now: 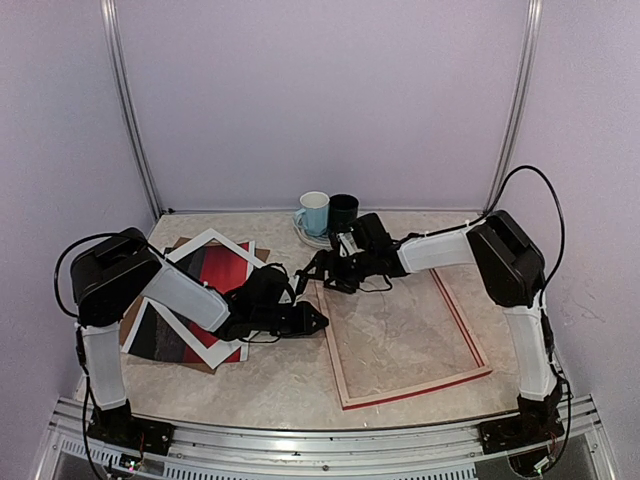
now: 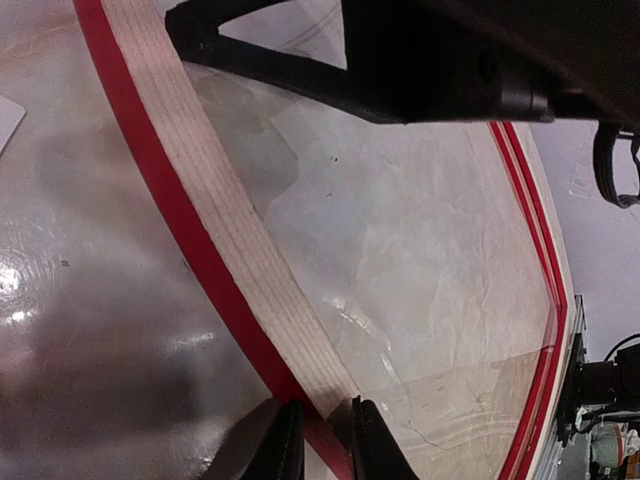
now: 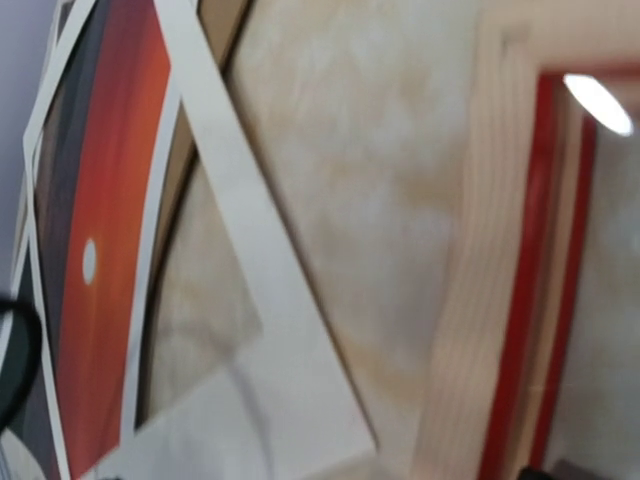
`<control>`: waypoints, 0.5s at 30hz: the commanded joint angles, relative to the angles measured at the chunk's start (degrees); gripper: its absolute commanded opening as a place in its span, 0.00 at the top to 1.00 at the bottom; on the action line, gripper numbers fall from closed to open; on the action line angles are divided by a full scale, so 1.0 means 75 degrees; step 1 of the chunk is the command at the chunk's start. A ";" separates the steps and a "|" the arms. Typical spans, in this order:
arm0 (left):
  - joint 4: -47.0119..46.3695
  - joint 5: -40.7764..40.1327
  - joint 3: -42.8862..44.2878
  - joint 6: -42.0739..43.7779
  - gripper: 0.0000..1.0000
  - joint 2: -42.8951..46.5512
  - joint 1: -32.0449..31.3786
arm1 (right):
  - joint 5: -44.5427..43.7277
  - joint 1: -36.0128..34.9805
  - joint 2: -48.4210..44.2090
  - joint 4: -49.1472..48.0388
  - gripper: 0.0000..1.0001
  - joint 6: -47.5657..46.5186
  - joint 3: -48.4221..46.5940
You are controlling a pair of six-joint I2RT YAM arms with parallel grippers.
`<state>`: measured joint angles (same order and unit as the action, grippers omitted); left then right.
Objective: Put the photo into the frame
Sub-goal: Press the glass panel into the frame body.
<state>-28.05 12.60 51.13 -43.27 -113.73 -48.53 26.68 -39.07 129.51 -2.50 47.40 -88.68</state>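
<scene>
A marbled table (image 1: 290, 380) is seen from above, filling the lower half of the view. Right of centre on it the frame (image 1: 420, 388) is laid flat with its pale wood side up and its red edge showing along the right and lower rails. At the left of the view the photo (image 1: 222, 268) is found – red sky and dark sea – lying under a tilted white mat (image 1: 237, 247) on a brown backing board (image 1: 181, 243), well apart from the frame. The left gripper (image 2: 322, 445) is set low at the frame's left rail; in the left wrist view its fingers (image 2: 283, 450) are drawn close together with the rail's red edge and wood running between them, though whether the rail is actually pinched cannot be told. The right gripper (image 1: 322, 272) is held near the frame's upper left corner with its jaws spread wide – nothing is seen in them. At the back edge a pale blue mug (image 1: 315, 213) and a black mug (image 1: 343, 212) are stood side by side.
</scene>
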 commanded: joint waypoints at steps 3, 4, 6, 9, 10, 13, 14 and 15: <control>0.0704 -0.0411 0.0069 0.0079 0.83 -0.0414 -0.0030 | -0.0066 -0.0333 -0.0621 0.0043 0.14 0.0004 0.1232; 0.0723 -0.0433 0.0084 0.0083 0.83 -0.0402 -0.0032 | -0.0006 -0.0345 -0.0693 -0.0081 0.14 0.0049 0.1436; 0.0745 -0.0469 0.0095 0.0107 0.83 -0.0392 -0.0033 | 0.0224 -0.0355 -0.0825 -0.0429 0.14 0.0186 0.1752; 0.0792 -0.0516 0.0120 0.0131 0.83 -0.0375 -0.0033 | 0.0466 -0.0374 -0.0874 -0.0763 0.14 0.0342 0.2001; 0.0807 -0.0519 0.0125 0.0132 0.83 -0.0375 -0.0033 | 0.0533 -0.0390 -0.0872 -0.0839 0.14 0.0392 0.2033; 0.0842 -0.0548 0.0120 0.0178 0.83 -0.0369 -0.0036 | 0.0787 -0.0431 -0.0851 -0.1013 0.14 0.0539 0.2116; 0.0845 -0.0570 0.0111 0.0179 0.83 -0.0359 -0.0032 | 0.0834 -0.0459 -0.0842 -0.1037 0.14 0.0563 0.2113; 0.0852 -0.0586 0.0099 0.0194 0.83 -0.0343 -0.0034 | 0.0878 -0.0489 -0.0849 -0.1055 0.14 0.0592 0.2126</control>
<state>-27.31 11.70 51.81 -43.40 -113.86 -48.73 28.23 -40.45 122.89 -12.16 49.21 -74.76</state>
